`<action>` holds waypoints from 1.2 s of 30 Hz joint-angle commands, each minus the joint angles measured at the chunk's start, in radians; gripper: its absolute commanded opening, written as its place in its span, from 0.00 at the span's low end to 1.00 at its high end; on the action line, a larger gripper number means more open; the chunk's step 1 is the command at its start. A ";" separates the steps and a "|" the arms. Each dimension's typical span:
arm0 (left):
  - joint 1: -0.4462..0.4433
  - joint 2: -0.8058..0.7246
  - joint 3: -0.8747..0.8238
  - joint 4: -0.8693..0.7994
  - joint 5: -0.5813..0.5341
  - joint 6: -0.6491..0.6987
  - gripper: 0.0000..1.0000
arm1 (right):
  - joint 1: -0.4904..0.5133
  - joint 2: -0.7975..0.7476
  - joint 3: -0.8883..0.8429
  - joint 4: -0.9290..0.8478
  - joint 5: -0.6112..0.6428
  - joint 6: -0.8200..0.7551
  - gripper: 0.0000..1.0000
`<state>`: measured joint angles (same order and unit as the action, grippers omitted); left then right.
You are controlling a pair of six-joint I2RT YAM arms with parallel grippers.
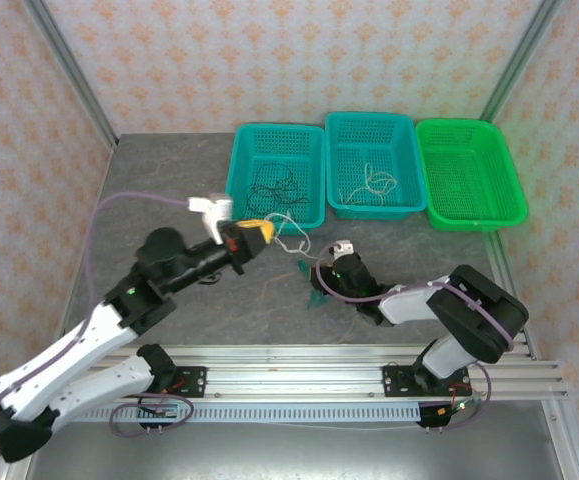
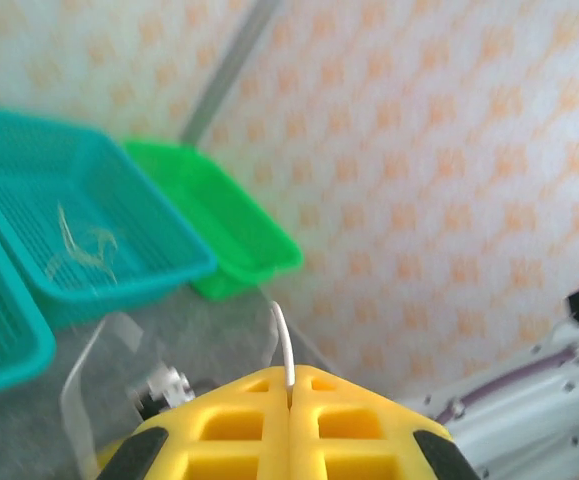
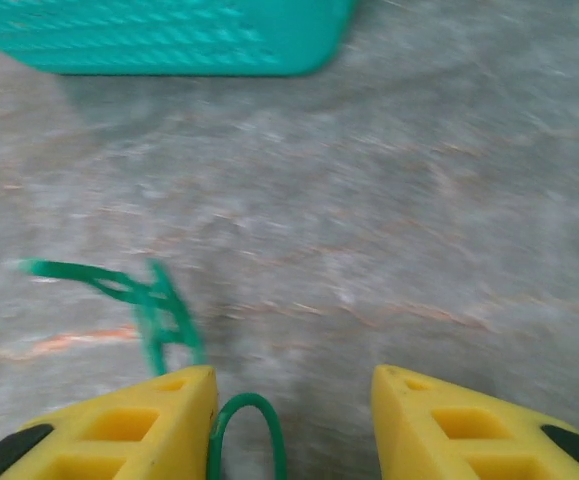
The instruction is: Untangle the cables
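My left gripper [image 1: 256, 232] hangs above the table in front of the left teal basket, shut on a whitish cable [image 1: 291, 232] that trails right and down toward the green one. In the left wrist view that whitish cable [image 2: 283, 345] sticks up from between the closed yellow fingers [image 2: 239, 425]. My right gripper [image 1: 321, 288] sits low over the table, open. A green cable [image 3: 155, 308] lies on the grey surface, and one loop of it [image 3: 259, 410] curls up between the spread fingers, against the left finger [image 3: 159, 420]. In the top view the green cable [image 1: 305, 268] shows beside that gripper.
Three baskets stand in a row at the back: a teal basket [image 1: 251, 150] with black cables [image 1: 274, 187], a teal basket [image 1: 371, 128] with whitish cables [image 1: 374, 182], and an empty green basket [image 1: 469, 172]. Patterned walls enclose the table.
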<state>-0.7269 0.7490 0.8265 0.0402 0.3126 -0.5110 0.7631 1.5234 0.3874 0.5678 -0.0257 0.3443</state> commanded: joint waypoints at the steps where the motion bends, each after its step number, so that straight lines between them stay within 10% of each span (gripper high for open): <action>1: -0.002 -0.090 0.041 -0.138 -0.210 0.076 0.00 | -0.005 -0.002 -0.037 -0.050 0.135 0.106 0.46; 14: 0.003 -0.032 -0.020 -0.170 -0.225 0.062 0.00 | 0.004 -0.605 -0.035 -0.101 -0.266 -0.191 0.85; 22: 0.003 0.109 -0.017 -0.104 -0.036 0.121 0.00 | 0.008 -0.731 0.020 0.032 -0.452 -0.440 1.00; 32: -0.012 0.184 0.002 -0.004 0.081 0.115 0.00 | 0.009 -0.456 0.168 0.091 -0.658 -0.596 0.97; 36: -0.023 0.202 0.011 0.017 0.115 0.117 0.00 | 0.010 -0.353 0.224 0.114 -0.602 -0.553 0.74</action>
<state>-0.7338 0.9409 0.8051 -0.0051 0.3733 -0.4168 0.7700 1.1282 0.5636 0.6178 -0.6067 -0.2161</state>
